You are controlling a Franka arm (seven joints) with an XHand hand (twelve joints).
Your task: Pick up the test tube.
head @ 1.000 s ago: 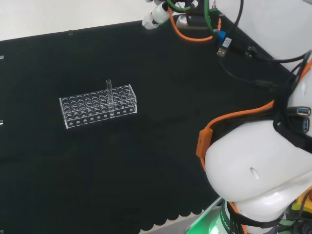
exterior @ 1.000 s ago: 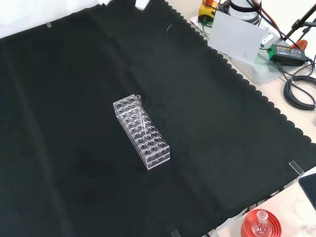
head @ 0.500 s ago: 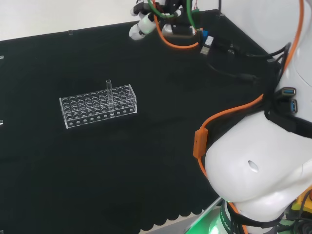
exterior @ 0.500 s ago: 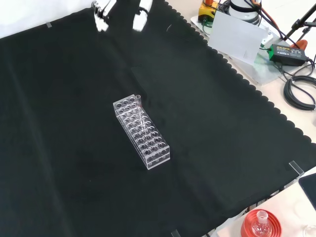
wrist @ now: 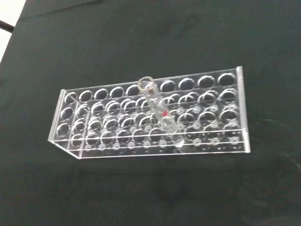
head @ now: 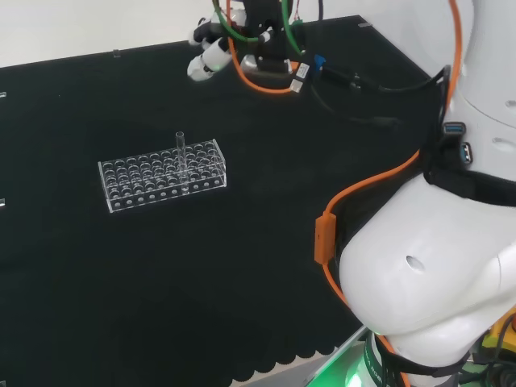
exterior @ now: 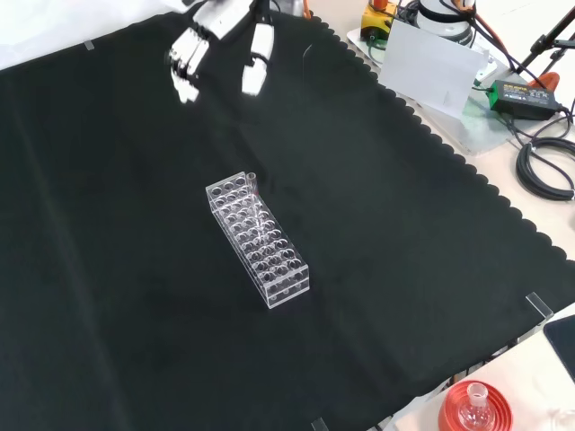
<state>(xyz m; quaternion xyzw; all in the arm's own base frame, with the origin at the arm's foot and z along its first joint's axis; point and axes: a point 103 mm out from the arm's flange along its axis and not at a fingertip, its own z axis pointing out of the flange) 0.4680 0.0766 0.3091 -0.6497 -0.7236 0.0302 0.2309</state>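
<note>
Hovering hand, fingers partly bent and released, well apart from clear rack. Test tube upright in rack; small red mark, no readable writing.

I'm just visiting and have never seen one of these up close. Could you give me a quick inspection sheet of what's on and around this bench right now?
Surface: black cloth with a scalloped edge, covering the bench.
Job's things: one clear test tube standing in a clear rack near the cloth's middle, its rim above the rack.
Clutter: nothing seen on the cloth besides the rack.
Hand: the hand, fingers partly bent, holds nothing and hangs apart from the rack, toward the top of the front view.
Cables: orange and black cables run along the arm; black cables coil off the cloth.
Surroundings: a small flask on a red stand beyond the cloth's edge.
</note>
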